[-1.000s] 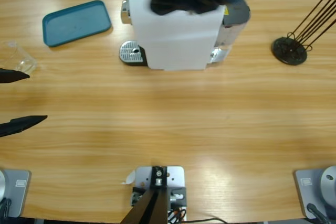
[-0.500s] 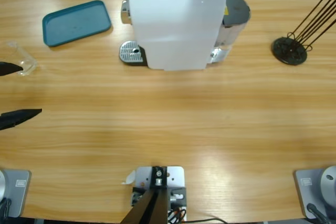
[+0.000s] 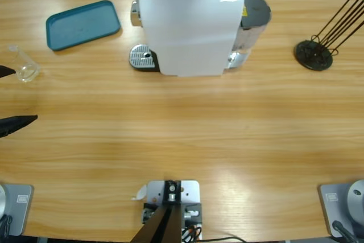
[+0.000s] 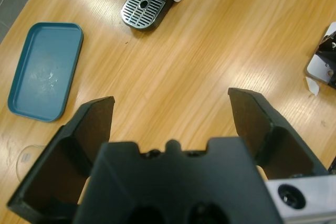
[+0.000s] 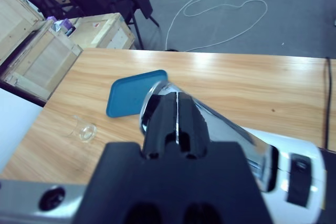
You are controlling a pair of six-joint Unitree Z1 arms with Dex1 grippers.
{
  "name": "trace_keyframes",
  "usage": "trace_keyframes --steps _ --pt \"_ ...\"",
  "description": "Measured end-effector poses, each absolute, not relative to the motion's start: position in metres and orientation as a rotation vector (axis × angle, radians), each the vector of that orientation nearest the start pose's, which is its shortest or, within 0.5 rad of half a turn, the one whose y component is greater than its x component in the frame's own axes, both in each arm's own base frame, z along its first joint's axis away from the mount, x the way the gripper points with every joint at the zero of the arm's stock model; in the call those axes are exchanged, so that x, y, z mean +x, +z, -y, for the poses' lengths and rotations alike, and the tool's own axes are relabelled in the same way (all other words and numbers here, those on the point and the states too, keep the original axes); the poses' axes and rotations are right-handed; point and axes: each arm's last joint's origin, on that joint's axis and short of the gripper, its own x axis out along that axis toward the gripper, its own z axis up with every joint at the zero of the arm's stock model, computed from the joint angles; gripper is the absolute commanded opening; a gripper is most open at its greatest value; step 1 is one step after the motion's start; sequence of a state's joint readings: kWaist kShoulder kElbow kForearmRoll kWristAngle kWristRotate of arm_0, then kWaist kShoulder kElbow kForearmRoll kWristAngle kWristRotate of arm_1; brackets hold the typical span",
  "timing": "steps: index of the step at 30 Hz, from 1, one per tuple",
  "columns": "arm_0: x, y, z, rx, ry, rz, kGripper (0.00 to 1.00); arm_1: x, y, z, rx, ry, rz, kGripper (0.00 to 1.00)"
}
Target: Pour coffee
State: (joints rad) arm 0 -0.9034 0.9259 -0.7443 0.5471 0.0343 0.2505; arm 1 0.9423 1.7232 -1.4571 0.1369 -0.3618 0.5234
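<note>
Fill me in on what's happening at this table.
A two-armed robot is set up to pour coffee. The right gripper is shut on the silver lever on top of the white coffee machine. The left gripper is open over bare table, holding nothing. A clear glass stands by the table's edge, near the teal tray, and the machine's drip grate is bare.

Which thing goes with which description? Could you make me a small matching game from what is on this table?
Things:
1. tray
2. glass
3. coffee machine
4. wire stand

Descriptions:
a. white, at the table's far middle
b. black, near the right end of the table
c. teal, flat, nothing on it
d. clear, standing near the left edge, beside the left hand

Pairs: 1-c, 2-d, 3-a, 4-b
</note>
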Motion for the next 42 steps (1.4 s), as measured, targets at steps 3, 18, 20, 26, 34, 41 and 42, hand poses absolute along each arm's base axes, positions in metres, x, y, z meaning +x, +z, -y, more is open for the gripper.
trace_keyframes --steps 3,18,20,26,34,41,42 --pt "0.064 0.32 0.079 0.568 -0.915 -0.572 0.936 0.246 0.393 -0.311 0.27 0.497 -0.463 0.0" --pt "0.065 0.319 0.079 0.56 -0.91 -0.588 0.936 0.252 0.323 -0.327 0.255 0.544 -0.529 0.0" --pt "0.065 0.319 0.08 0.561 -0.91 -0.59 0.936 0.253 0.322 -0.327 0.253 0.547 -0.536 0.0" --pt "0.065 0.318 0.08 0.563 -0.908 -0.593 0.939 0.256 0.312 -0.33 0.225 0.542 -0.582 0.0" --pt "0.068 0.319 0.078 0.552 -0.851 -0.6 0.959 0.257 0.32 -0.322 0.139 0.569 -0.552 1.0" --pt "0.088 0.322 0.043 0.344 -0.288 -0.642 0.982 0.222 0.396 -0.28 -0.045 0.663 -0.475 1.0" --pt "0.091 0.321 0.036 0.298 -0.201 -0.649 0.986 0.212 0.411 -0.271 -0.064 0.677 -0.466 1.0"
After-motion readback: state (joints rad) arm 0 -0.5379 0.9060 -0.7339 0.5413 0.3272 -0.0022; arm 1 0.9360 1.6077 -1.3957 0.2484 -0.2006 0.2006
